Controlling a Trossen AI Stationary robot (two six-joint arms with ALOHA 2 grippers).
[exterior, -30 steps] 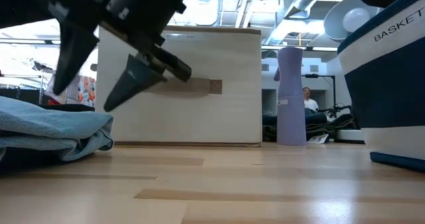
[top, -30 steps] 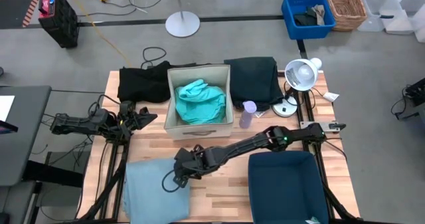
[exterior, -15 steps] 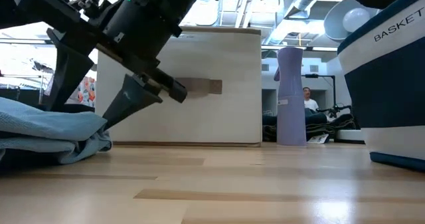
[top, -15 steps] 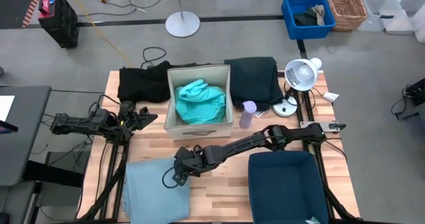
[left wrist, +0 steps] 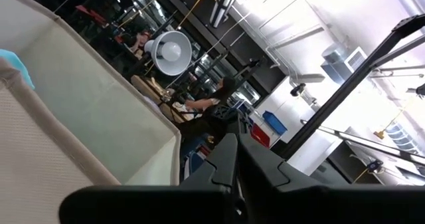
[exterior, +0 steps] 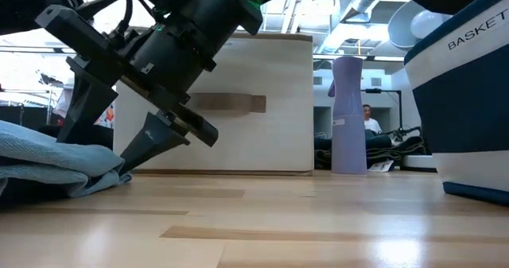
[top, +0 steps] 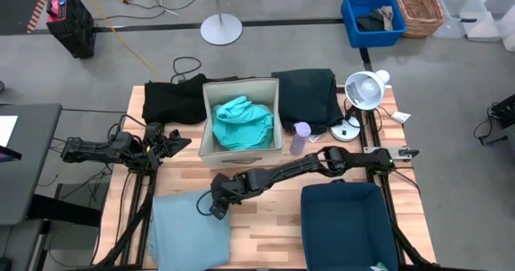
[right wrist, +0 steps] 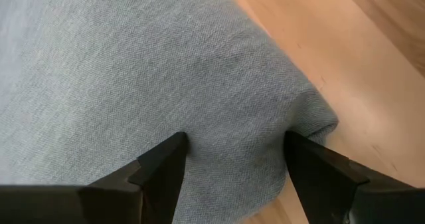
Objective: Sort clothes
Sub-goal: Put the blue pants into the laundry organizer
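Right pincer is reached across the worktop to the corner of the pale blue-grey garment, which lies flat at the near left of the worktop. Its fingers are spread apart and pressed down into the fabric either side of the corner fold, nothing clamped yet; I'd judge this as lining up a pinch on an edge so the cloth lifts cleanly. Left pincer is parked at the left edge beside the beige box, fingers closed, idle. Turquoise garment already sits in that box; black garment and dark green garment lie behind it, left and right. Navy bin reads "BASKET" on its side; no other text legible.
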